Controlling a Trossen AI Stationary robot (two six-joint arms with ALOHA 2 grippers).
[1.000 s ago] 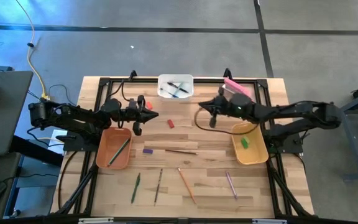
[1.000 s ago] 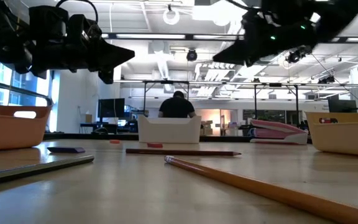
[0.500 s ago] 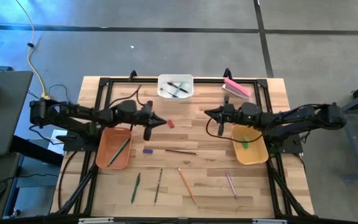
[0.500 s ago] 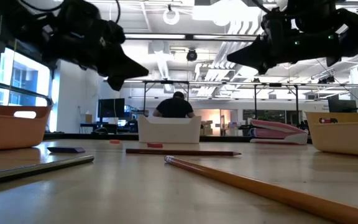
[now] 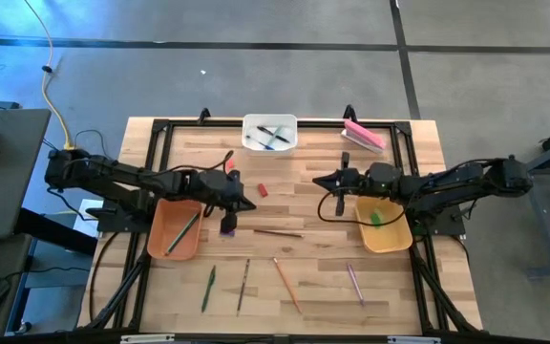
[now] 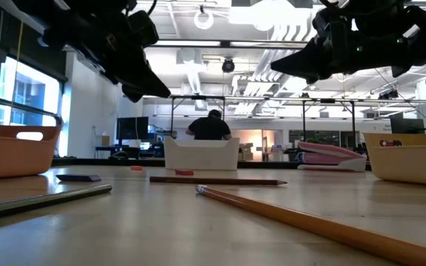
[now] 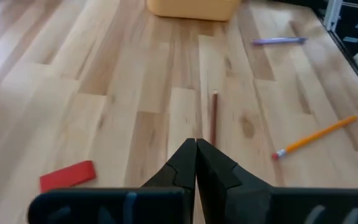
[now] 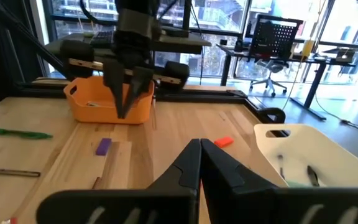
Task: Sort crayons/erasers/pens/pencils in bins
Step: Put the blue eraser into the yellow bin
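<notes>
Wooden table (image 5: 313, 263): sorting partly done. White bin (image 5: 270, 133) holds pens, orange bin (image 5: 174, 227) a pencil, yellow bin (image 5: 383, 222) a green crayon. Several pencils and the purple crayon (image 5: 225, 231) lie loose. Left gripper (image 5: 248, 205) and right gripper (image 5: 319, 181) hover pinched together, empty.

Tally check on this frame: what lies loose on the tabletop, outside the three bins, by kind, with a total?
Long thin sticks: 5 (brown, green, dark, orange, pinkish)
Short crayon pieces: 3 (two red, one purple)
Pink block: 1
Total: 9
</notes>
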